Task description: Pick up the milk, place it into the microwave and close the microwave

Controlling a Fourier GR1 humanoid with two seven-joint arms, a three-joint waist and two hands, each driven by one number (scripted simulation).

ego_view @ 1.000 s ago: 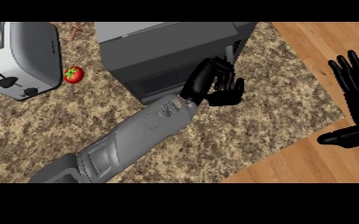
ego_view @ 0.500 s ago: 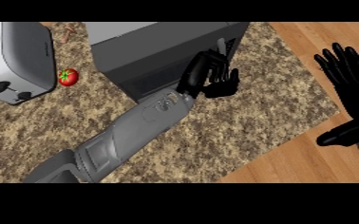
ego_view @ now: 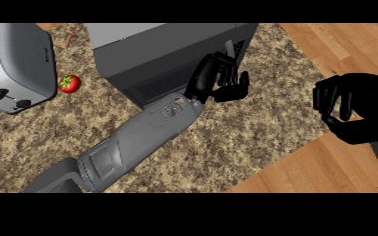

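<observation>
L hand (ego_view: pixel 221 82) is raised just in front of the dark grey boxy microwave (ego_view: pixel 162 45), fingers curled, grasping nothing. Its grey forearm (ego_view: pixel 140 140) is crossing the speckled stone counter (ego_view: pixel 280 125) diagonally. R hand (ego_view: pixel 347 107) is hanging over the wooden surface (ego_view: pixel 325 170) at far right, fingers relaxed, empty. Milk is out of sight, can't tell where. Small red tomato (ego_view: pixel 69 83) is sitting just beside the silver toaster (ego_view: pixel 26 65)
</observation>
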